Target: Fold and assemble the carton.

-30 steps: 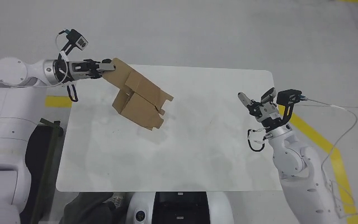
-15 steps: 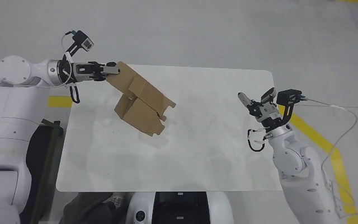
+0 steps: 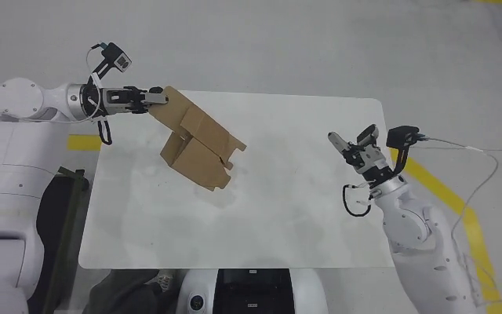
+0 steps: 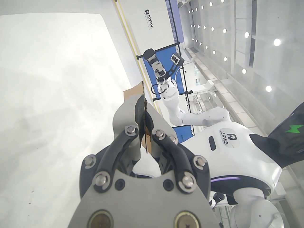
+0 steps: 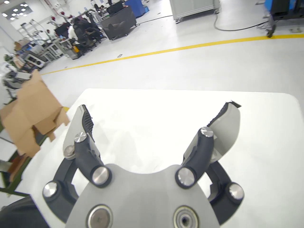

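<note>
Right end effector (image 5: 157, 108) with its 2 fingers spread wide above the white counter (image 5: 261, 129). A brown, partly folded carton (image 5: 30, 117) appears at a far corner of the counter, well apart from the fingers. Beyond the counter, 1 yellow line (image 5: 166, 50) crosses the pale floor.

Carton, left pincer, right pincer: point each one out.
carton (image 3: 200, 145), top view, middle of its upper panel.
left pincer (image 3: 161, 97), top view, between fingertips clamping the carton's edge.
right pincer (image 5: 156, 106), right wrist view, gap between its open fingertips.
</note>
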